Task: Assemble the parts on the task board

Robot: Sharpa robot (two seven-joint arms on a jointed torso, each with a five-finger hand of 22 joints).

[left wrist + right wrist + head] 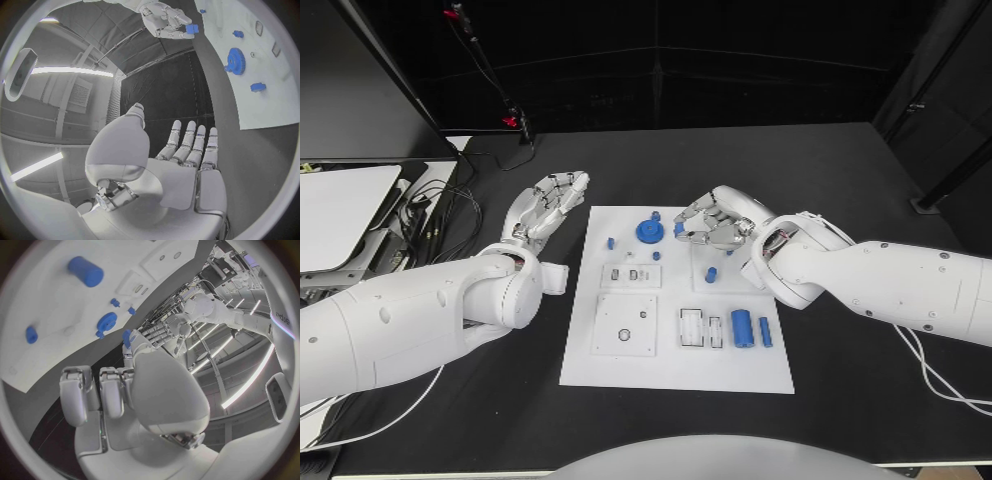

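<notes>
The white task board [678, 365] lies mid-table. On it are a blue gear [649, 231] [235, 61] [106, 321], some small blue pegs [711, 273] and two blue cylinders [741, 328] near its right edge. My right hand [715, 220] [164, 20] hovers over the board's far right part, fingers curled, pinching a small blue part [192, 29] [679, 228] at its fingertips. My left hand [557, 195] [187, 165] is off the board's far left corner, fingers straight and apart, holding nothing.
A white panel [343, 210] and a tangle of cables [437, 215] sit at the table's left edge. Empty slots and recessed plates [626, 323] fill the board's near left part. A cable [935, 385] trails at the right.
</notes>
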